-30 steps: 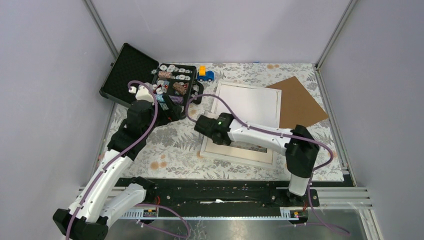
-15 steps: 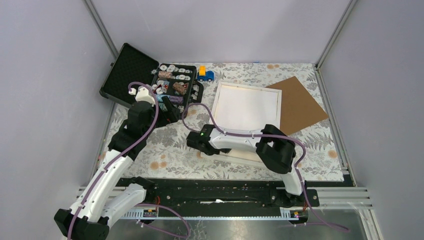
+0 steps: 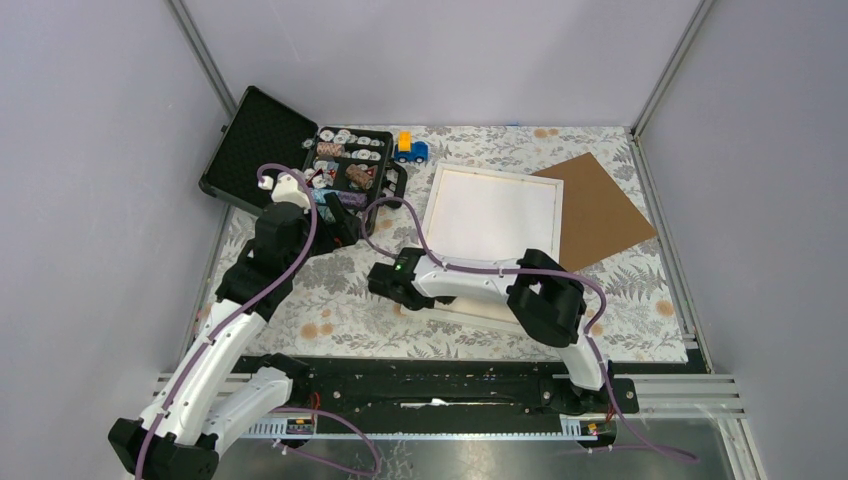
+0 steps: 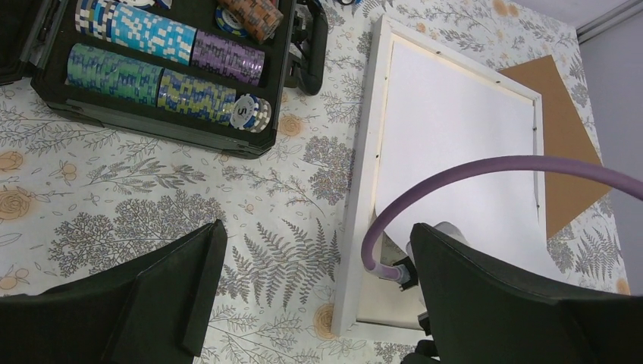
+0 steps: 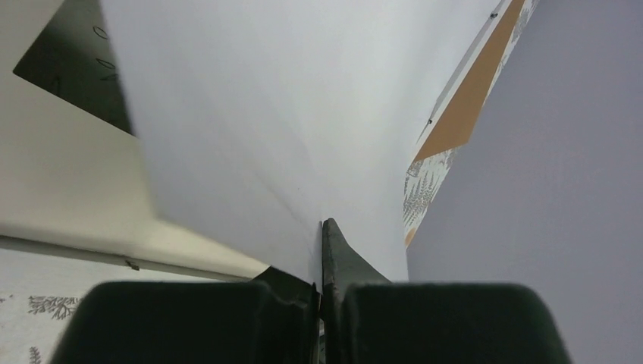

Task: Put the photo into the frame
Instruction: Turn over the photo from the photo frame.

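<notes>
While right gripper (image 5: 322,227) clamps photo (image 4: 455,129) at near end of frame (image 4: 362,212), left gripper (image 4: 315,280) wide open, we're seating it: next lower flat inside frame, release.

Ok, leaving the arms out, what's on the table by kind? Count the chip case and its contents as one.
white frame: 1
photo, blank side up: 1
brown board: 1
black chip case: 1
toy truck: 1
Total: 5

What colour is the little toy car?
The toy car is blue with an orange top, clearest in the top view.
</notes>
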`<state>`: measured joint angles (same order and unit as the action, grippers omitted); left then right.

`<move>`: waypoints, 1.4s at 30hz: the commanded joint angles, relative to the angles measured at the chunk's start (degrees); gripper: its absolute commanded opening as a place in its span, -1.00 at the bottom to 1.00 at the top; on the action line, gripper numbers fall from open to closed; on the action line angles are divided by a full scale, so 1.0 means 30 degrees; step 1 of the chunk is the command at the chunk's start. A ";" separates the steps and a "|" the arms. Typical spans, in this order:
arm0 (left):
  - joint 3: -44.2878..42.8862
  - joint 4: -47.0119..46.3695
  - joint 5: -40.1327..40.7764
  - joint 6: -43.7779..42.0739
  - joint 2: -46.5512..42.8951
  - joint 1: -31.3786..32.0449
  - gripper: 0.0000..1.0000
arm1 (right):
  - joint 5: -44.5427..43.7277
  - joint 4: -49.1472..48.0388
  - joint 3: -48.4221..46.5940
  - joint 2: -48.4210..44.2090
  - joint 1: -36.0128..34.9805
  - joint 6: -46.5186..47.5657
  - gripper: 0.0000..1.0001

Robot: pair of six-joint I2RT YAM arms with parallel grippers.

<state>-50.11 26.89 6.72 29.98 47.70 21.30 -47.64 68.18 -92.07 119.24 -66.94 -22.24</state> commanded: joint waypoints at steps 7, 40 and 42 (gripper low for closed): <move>-0.0176 -0.0636 -0.0552 -0.0209 -0.0516 -0.0131 0.97 | -0.1787 -0.2469 0.1380 0.0126 0.0151 0.1507 -1.00; -0.0195 -0.0526 -0.1515 -0.0610 -0.0162 -0.0151 0.98 | 0.6414 -0.2241 0.1512 -0.4077 0.0838 0.4675 0.99; -0.0205 -0.0591 -0.1780 -0.0694 0.0242 -0.0142 0.98 | 0.7711 -0.2608 0.1691 -0.4716 0.0838 0.4575 0.99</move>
<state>-50.11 27.33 3.60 29.41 46.78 21.23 -32.95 59.99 -86.91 110.24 -64.75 -8.78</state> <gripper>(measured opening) 0.989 0.994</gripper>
